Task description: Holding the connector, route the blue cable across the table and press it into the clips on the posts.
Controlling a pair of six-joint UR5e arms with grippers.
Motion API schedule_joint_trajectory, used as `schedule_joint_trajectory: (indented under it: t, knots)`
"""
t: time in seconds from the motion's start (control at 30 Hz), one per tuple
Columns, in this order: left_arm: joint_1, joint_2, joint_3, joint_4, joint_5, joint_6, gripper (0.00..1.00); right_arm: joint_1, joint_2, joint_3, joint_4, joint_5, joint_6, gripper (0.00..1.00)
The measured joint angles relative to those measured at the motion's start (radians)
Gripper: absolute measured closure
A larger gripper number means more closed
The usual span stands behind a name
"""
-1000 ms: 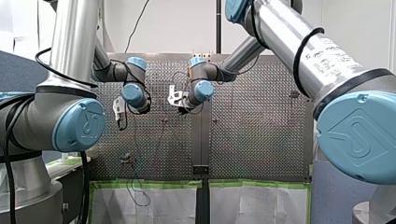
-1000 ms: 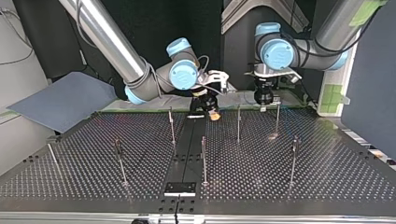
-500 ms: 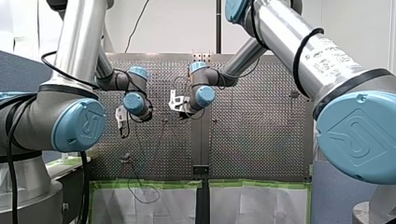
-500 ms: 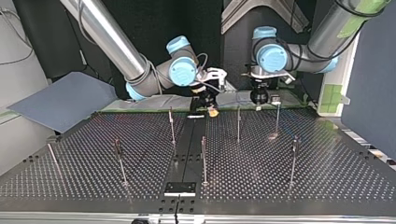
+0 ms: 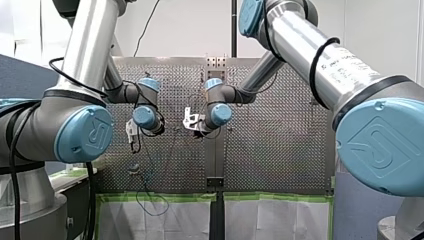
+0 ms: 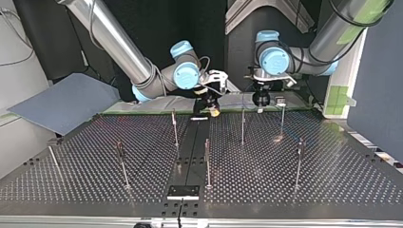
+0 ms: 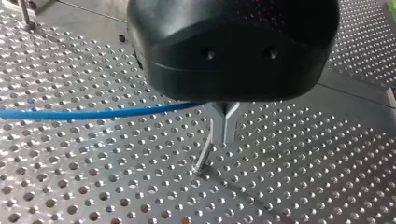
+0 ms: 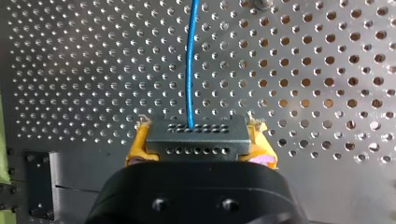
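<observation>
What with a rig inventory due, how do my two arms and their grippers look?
My left arm and my right arm are silver metal tubes with light-blue round joint caps bearing an embossed logo, black cables looped around both. My right arm's tube carries small printed lettering. My left gripper has a rounded black housing; my right gripper is black with yellow pads.
</observation>
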Motion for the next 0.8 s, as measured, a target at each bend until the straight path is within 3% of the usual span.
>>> schedule_joint_trajectory:
  t: [0.33, 0.8]
  knots:
    - [0.007, -0.043, 0.018, 0.056, 0.023, -0.013, 1.00, -0.023, 0.001, 0.000, -0.025, -0.001, 0.013, 1.00]
    - [0.018, -0.108, 0.069, 0.068, 0.043, -0.026, 1.00, -0.047, 0.003, 0.000, -0.043, -0.002, 0.016, 1.00]
